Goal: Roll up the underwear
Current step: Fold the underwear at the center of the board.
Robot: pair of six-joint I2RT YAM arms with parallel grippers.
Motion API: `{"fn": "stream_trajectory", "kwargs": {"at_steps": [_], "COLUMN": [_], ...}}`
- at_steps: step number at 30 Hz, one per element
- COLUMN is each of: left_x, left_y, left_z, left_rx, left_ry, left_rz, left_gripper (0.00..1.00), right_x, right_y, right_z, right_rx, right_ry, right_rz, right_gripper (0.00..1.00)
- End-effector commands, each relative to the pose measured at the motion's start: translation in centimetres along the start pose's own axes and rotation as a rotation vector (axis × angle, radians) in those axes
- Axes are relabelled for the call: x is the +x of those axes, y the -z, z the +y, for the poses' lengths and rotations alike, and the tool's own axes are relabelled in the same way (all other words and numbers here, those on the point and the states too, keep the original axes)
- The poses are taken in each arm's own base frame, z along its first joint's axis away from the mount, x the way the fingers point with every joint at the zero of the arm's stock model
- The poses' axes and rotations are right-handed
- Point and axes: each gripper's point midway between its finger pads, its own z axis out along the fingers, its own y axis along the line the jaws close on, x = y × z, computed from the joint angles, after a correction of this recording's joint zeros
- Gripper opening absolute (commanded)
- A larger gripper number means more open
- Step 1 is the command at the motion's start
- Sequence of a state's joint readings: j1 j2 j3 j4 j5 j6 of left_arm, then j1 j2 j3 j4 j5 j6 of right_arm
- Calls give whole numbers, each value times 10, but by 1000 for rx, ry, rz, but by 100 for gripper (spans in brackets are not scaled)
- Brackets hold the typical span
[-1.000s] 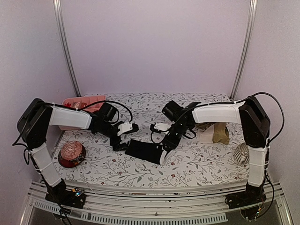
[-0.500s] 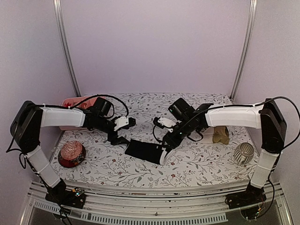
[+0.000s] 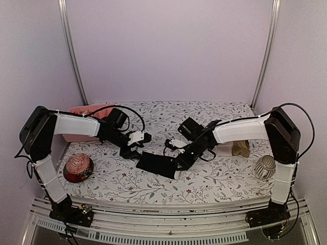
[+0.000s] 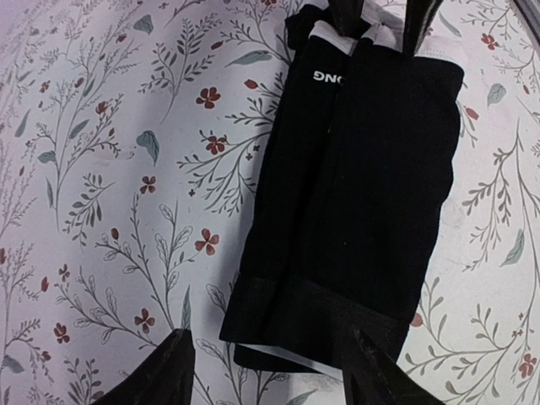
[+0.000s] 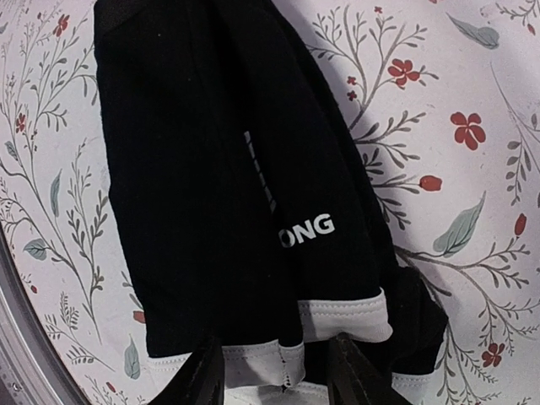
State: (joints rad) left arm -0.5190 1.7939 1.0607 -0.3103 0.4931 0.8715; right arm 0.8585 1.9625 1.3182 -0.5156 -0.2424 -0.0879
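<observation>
The black underwear (image 3: 158,164) lies folded into a long strip on the floral table (image 3: 214,178). My left gripper (image 3: 134,151) is open at its left end. In the left wrist view the fingers (image 4: 173,371) straddle the strip's plain dark end (image 4: 337,253). My right gripper (image 3: 177,157) is open at the strip's right end. In the right wrist view its fingertips (image 5: 204,371) sit over the white trim, near the white lettering on the black underwear (image 5: 211,169). A tan paper bag lies at the right, behind the right arm.
A pink tray (image 3: 92,111) stands at the back left. A red patterned bowl (image 3: 77,167) sits at the front left. A ribbed metallic cup (image 3: 264,167) sits at the front right, near the table's edge.
Both arms have moved in toward the underwear. The right gripper has come down and left onto the strip's trimmed end. The left gripper has closed in on the other end. The underwear has barely moved.
</observation>
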Motion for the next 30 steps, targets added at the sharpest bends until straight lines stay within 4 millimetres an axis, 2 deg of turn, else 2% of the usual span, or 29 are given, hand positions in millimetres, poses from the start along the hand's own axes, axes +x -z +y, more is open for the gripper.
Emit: {"fn": "stream_trajectory", "kwargs": {"at_steps": [1, 5, 9, 11, 14, 17, 19, 21, 30], "left_x": [-2, 0, 2, 2, 2, 2, 3, 3, 2], "left_y": [-8, -13, -15, -16, -17, -17, -16, -15, -14], "left_z": [-5, -7, -5, -3, -3, -1, -1, -1, 1], "left_rx": [29, 36, 32, 28, 28, 23, 20, 17, 9], "left_ry": [-22, -21, -15, -12, -8, -6, -5, -4, -1], "left_rz": [11, 28, 40, 42, 43, 44, 48, 48, 42], "left_gripper": [61, 60, 54, 52, 45, 26, 10, 2, 0], "right_x": [-6, -7, -10, -11, -13, -16, -19, -21, -29], "right_y": [-4, -3, 1, 3, 4, 7, 10, 14, 26], "right_z": [4, 5, 6, 6, 6, 3, 1, -4, -19], "right_rx": [-19, -22, -23, -20, -18, -1, 18, 49, 153], "right_ry": [-3, -1, 3, 6, 8, 10, 12, 9, 8], "right_rz": [-3, 1, -4, -4, -5, -11, -19, -25, -36], "right_gripper": [40, 26, 9, 4, 3, 2, 2, 3, 2]}}
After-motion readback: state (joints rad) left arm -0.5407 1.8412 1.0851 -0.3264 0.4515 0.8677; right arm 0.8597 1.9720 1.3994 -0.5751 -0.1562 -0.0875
